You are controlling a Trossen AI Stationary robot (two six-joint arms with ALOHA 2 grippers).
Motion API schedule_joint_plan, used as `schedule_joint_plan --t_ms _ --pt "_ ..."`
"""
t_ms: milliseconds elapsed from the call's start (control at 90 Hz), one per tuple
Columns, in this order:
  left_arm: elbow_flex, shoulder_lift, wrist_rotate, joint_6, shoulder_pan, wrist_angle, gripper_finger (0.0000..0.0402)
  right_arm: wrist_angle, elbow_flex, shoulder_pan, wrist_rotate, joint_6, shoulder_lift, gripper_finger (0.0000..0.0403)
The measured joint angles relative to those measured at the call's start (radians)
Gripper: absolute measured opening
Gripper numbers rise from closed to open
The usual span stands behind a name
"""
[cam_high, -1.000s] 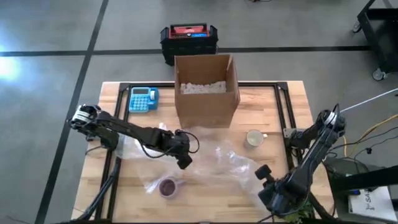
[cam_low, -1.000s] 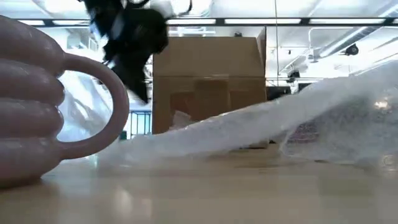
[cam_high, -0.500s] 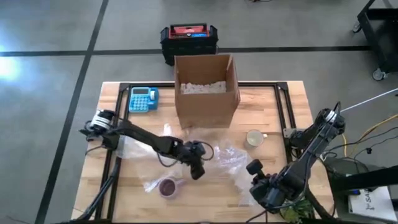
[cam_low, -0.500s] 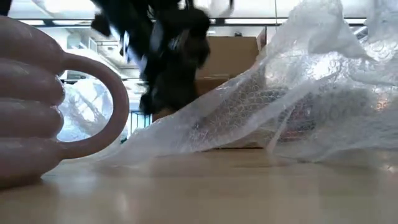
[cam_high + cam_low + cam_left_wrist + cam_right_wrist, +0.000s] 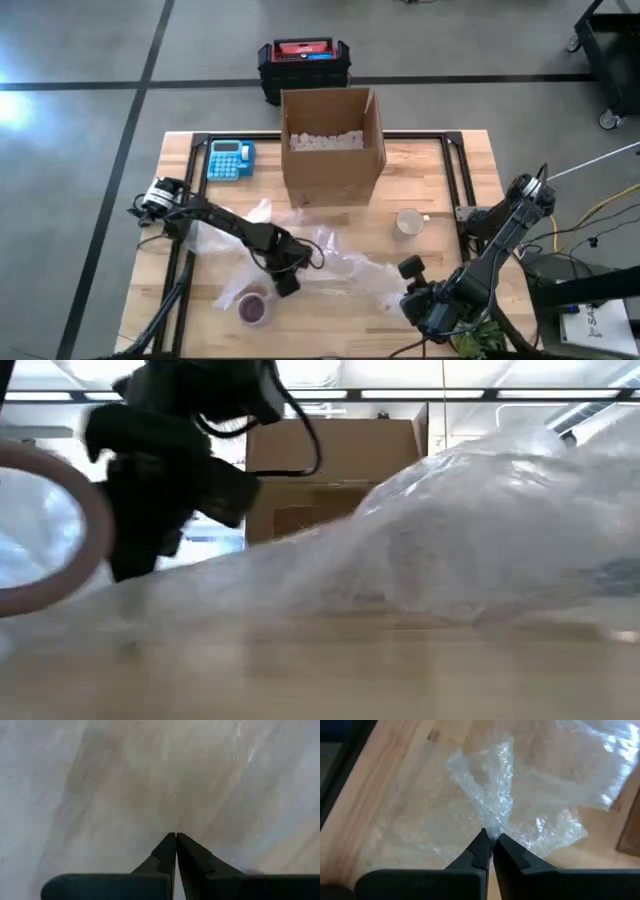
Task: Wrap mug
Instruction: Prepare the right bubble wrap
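Note:
A pink ribbed mug (image 5: 252,308) stands upright near the table's front edge; in the low view only its handle (image 5: 70,530) shows at the left. A sheet of clear bubble wrap (image 5: 340,265) lies across the table's middle, between my two grippers. My left gripper (image 5: 287,282) is just right of the mug, shut on the wrap's left part. My right gripper (image 5: 402,292) is near the front right, shut on the wrap's right end. My left gripper pinches the bubble wrap (image 5: 175,827) between its two shut fingers, coming from above and pointing down. The wrap fills its wrist view, so which edge or how many layers cannot be told. From the fingers the wrap (image 5: 300,560) runs up toward the right. My right gripper pinches a bunched fold of the wrap's right end (image 5: 496,826) between its two fingertips. It comes slanting down from the table's right. The rest of the sheet (image 5: 485,775) lies crumpled on the wood beyond the fingers.
An open cardboard box (image 5: 332,145) with white filler stands at the back middle, a blue calculator (image 5: 230,160) left of it. A beige mug (image 5: 408,222) stands right of centre. A black and red case (image 5: 303,62) sits on the floor behind the table.
My left gripper swung toward the table's right, raising the wrap, then came back left and toward the near edge, down beside the pink mug. The wrap has sunk lower again and stretches out between the grippers. The mug has slid a little left and nearer. My right gripper shifted slightly left.

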State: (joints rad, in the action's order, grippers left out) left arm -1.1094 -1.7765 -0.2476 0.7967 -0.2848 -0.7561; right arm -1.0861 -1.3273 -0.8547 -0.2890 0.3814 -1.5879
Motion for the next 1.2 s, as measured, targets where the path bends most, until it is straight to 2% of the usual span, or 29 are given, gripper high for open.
schedule_joint_plan --t_ms 211,400,511,622,722,778,844,956,1011,1089,1200 --pt "0.019 0.027 0.038 0.005 0.000 0.033 0.0000 -0.001 0.043 0.006 0.000 0.109 0.000 0.0006" --pt "0.021 0.027 0.046 0.002 0.000 0.076 0.0000 0.027 0.048 0.007 -0.009 0.140 0.000 0.0070" --pt "0.021 0.027 0.047 -0.002 0.000 0.101 0.0000 0.209 0.040 0.024 -0.111 0.077 0.000 0.0119" --pt "0.021 0.027 0.049 -0.002 0.000 0.116 0.0000 0.374 0.040 0.039 -0.135 -0.133 0.000 0.0154" --pt "0.021 0.027 0.053 -0.002 0.000 0.124 0.0000 0.370 0.040 0.041 -0.129 -0.197 0.001 0.0173" --pt "0.021 0.027 0.054 -0.002 0.000 0.127 0.0000 0.293 0.029 0.043 -0.118 -0.188 0.006 0.0178" --pt "0.021 0.027 0.055 -0.002 0.000 0.127 0.0000 0.118 -0.007 0.039 -0.095 -0.102 0.016 0.0180" --pt "0.021 0.027 0.055 0.003 0.000 0.128 0.0000 -0.179 -0.032 0.011 -0.044 0.188 0.051 0.0175" --pt "0.021 0.027 0.055 0.005 0.000 0.132 0.0000 -0.272 -0.005 -0.017 -0.035 0.320 0.069 0.0171" --pt "0.021 0.027 0.055 0.005 0.000 0.146 0.0000 -0.272 0.068 -0.073 -0.038 0.427 0.091 0.0165" --pt "0.021 0.027 0.055 0.005 0.000 0.178 0.0000 -0.134 0.200 -0.161 -0.032 0.472 0.103 0.0157"
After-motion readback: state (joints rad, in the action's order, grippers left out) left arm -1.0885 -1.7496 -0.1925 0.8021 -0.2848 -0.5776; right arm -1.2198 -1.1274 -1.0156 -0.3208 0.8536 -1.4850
